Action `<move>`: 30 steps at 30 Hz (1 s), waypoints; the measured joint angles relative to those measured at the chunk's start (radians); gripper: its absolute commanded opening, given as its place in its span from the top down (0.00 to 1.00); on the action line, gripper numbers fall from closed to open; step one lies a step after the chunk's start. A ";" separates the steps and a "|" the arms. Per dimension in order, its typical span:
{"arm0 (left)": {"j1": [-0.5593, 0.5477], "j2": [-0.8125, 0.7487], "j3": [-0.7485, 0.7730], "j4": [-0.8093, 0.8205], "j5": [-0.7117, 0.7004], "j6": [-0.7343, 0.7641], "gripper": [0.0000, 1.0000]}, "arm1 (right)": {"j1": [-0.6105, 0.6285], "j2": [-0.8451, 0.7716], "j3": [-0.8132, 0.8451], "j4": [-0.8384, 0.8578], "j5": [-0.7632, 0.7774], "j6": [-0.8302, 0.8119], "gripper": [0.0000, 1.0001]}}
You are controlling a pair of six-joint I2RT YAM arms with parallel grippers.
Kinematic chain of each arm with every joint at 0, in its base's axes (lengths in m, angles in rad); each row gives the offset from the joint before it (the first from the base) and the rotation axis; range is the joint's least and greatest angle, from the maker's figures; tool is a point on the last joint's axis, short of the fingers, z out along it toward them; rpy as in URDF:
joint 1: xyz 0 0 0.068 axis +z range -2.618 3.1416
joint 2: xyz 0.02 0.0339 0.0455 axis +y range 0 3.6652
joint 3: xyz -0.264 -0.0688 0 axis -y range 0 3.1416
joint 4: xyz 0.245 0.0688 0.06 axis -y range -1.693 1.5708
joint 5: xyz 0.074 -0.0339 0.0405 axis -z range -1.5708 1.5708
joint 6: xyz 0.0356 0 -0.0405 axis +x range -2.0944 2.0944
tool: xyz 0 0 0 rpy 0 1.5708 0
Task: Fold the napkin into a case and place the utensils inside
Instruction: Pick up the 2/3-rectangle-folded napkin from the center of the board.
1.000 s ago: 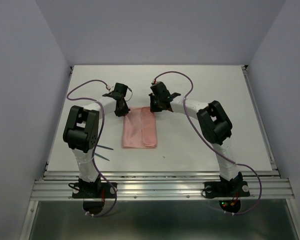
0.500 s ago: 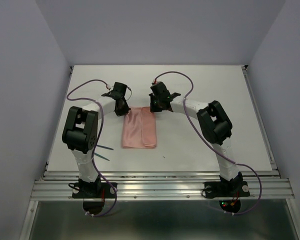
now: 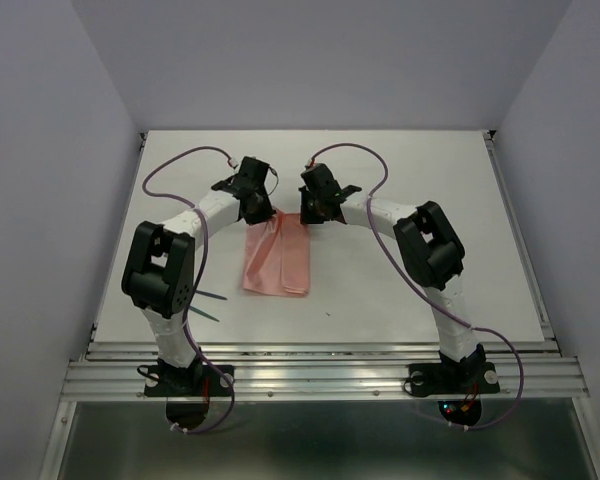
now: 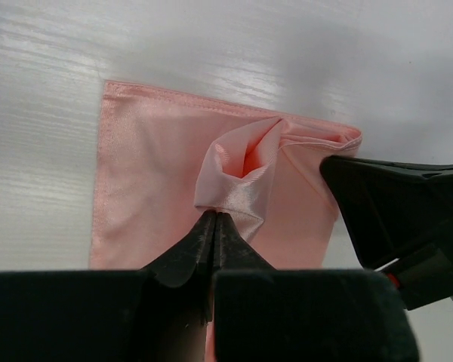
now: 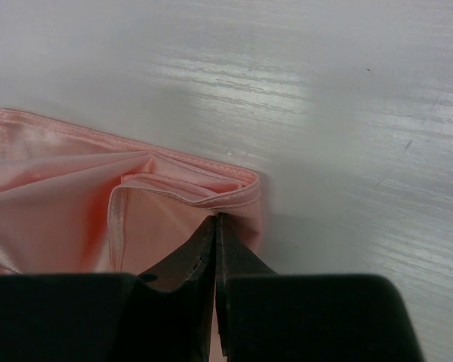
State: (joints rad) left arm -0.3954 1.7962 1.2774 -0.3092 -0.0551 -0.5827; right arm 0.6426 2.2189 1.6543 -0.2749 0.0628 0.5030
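Napkin (image 3: 276, 258) pinched at its far end, both sides.
I see L gripper (image 4: 214, 219) closed tight on a bunched-up fold — R gripper (image 5: 215, 219) closed tight on the layered corner; utensils (image 3: 212, 296) lie apart, near-left.

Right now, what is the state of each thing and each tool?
Salmon-pink folded cloth napkin: narrow rectangle on the table, far edge pinched up.
Left tool: shut on the napkin.
Right tool: shut on the napkin's corner.
Thin teal plastic utensils: lying on the table, outside the napkin.
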 measured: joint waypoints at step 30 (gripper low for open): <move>0.071 0.150 0.026 -0.002 -0.105 0.014 0.68 | 0.000 0.000 0.000 -0.002 0.000 0.002 0.94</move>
State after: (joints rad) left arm -0.3248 1.9461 1.3033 -0.3115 -0.1596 -0.5686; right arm 0.6426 2.2189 1.6543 -0.2768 0.0628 0.5053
